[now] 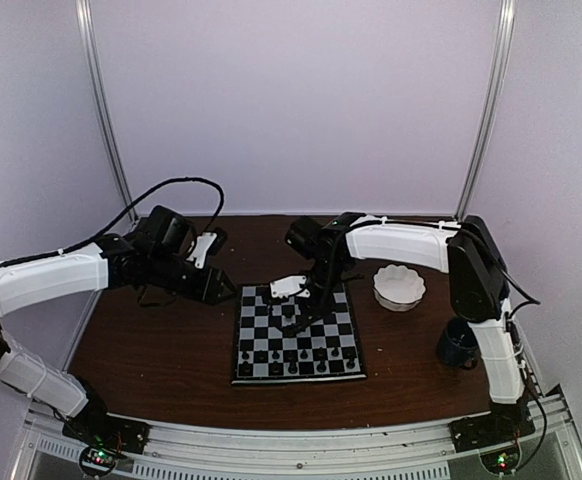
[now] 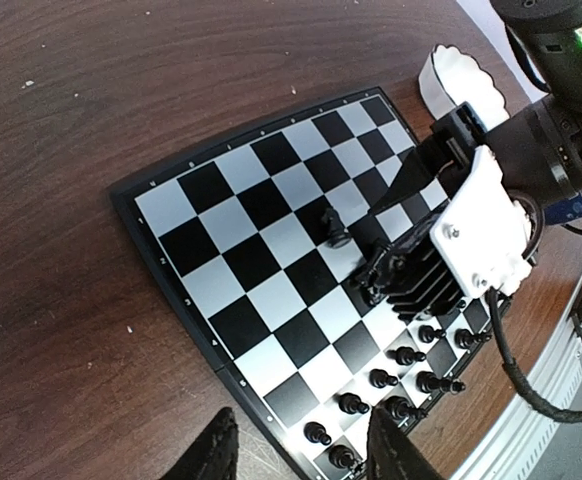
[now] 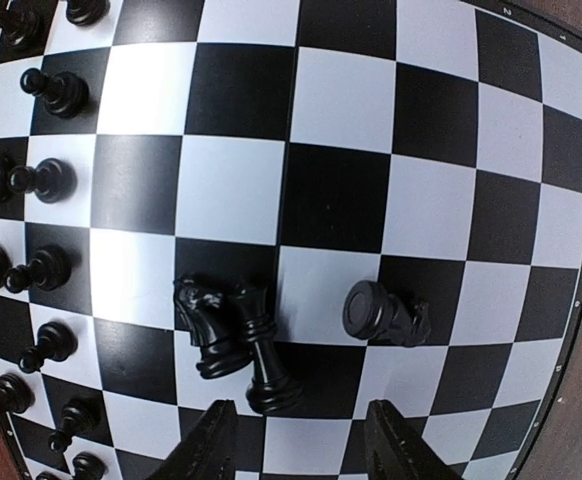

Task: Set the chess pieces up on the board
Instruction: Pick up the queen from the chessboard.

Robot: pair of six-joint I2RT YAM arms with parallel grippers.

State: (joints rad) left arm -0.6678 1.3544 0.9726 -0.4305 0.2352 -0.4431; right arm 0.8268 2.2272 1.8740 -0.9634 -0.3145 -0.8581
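Two grippers are being used, and only one is being placed anywhere useful. Biggest thing first: the board (image 1: pixel 256 322) is lying flat in front of the robot, with two rows of chess pieces (image 3: pixel 49 95) being shown lined up along its near edge.

The right gripper (image 3: pixel 296 445) is being held low over the middle squares, fingers spread apart with nothing between them. The left gripper (image 2: pixel 299 452) is being parked off the board's left edge, also apart and empty, so the right one is being counted as clearly nearer.

Three stragglers are being shown mid-board. A knight (image 3: pixel 199 310) and a taller piece (image 3: pixel 261 350) are touching each other just ahead of the right gripper, toward the finger on the left of the wrist view. Both seem toppled, though that's being guessed through a warped lens.

The third piece (image 3: pixel 383 314) is probably what the next move is being decided on. It's lying on its side just ahead of the other finger, base pointing at the pair, head pointing away, so its long axis is running along the line between the fingertips. A wrist turn is likely being called for before it can be pinched across its body.
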